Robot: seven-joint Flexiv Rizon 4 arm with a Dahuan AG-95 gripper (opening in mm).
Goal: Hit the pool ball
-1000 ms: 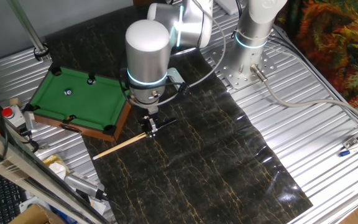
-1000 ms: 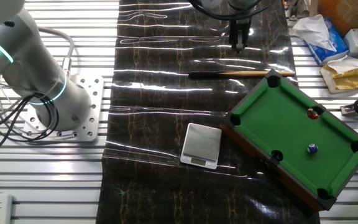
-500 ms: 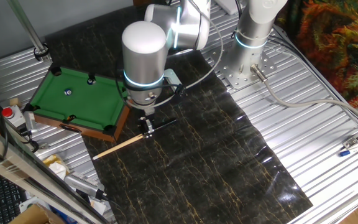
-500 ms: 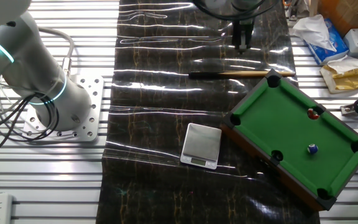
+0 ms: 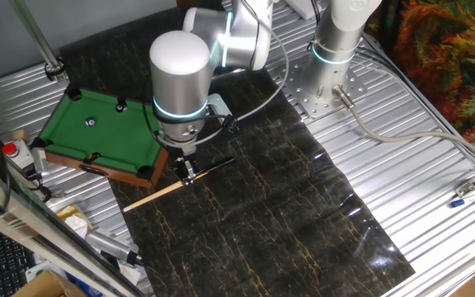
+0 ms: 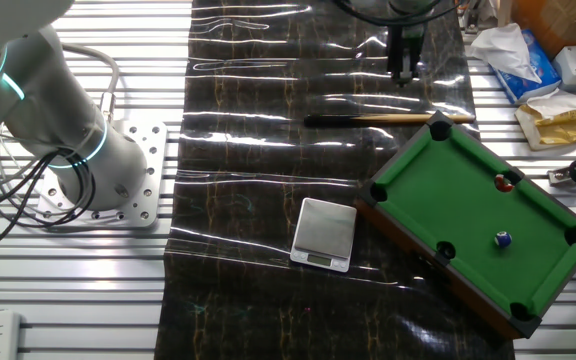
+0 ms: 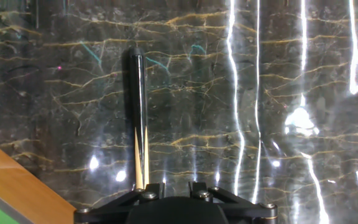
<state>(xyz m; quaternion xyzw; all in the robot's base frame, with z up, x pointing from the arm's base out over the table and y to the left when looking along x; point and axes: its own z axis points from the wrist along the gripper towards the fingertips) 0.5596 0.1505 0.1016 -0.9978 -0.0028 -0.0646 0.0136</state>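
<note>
Above the cue (image 5: 176,186), vertical gripper (image 5: 186,172).

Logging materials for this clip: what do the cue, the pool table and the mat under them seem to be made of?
Cue: apparently wood, pale shaft running into a glossy black butt.
Pool table: green, matte, felt-like bed in a brown, wood-look frame with black corner pockets.
Mat: dark marble-patterned sheet, probably vinyl or plastic; it shows sharp glare and ripples.

Silver-white cylindrical arm (image 5: 180,78) (glowing cyan joint rings), small black pincer (image 5: 187,171).
</note>
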